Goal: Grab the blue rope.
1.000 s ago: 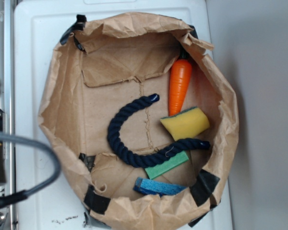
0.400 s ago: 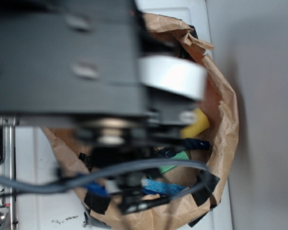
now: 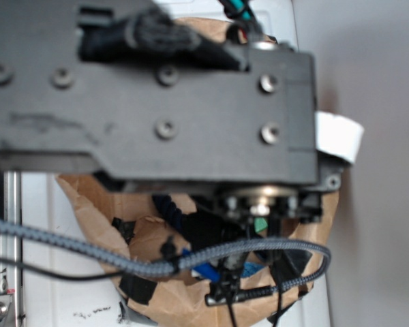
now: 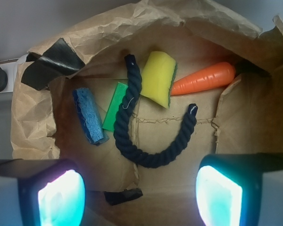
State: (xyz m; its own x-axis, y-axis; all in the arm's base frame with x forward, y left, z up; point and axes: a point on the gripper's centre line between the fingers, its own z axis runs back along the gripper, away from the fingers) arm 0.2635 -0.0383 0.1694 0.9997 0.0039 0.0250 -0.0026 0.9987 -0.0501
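Note:
The blue rope (image 4: 148, 158) is a thick dark navy twisted rope lying in a U shape on the floor of the brown paper bag (image 4: 33, 122). One end rests beside the yellow sponge (image 4: 159, 77), the other points toward the carrot (image 4: 205, 80). My gripper (image 4: 139, 197) hangs above the bag, open, with its two glowing fingertips on either side of the view and nothing between them. The bend of the rope lies just ahead of the gap. In the exterior view the arm (image 3: 157, 95) covers most of the bag, and only a short piece of the rope (image 3: 166, 204) shows.
A green flat piece (image 4: 115, 106) and a blue sponge (image 4: 88, 115) lie left of the rope. Black tape (image 4: 56, 56) holds the bag's crumpled rim, and a small black tape scrap (image 4: 123, 195) lies on the floor. A grey braided cable (image 3: 88, 251) loops across the exterior view.
The arm has swung in from the left over the bag and now hides most of its contents in the exterior view. The objects inside have not moved.

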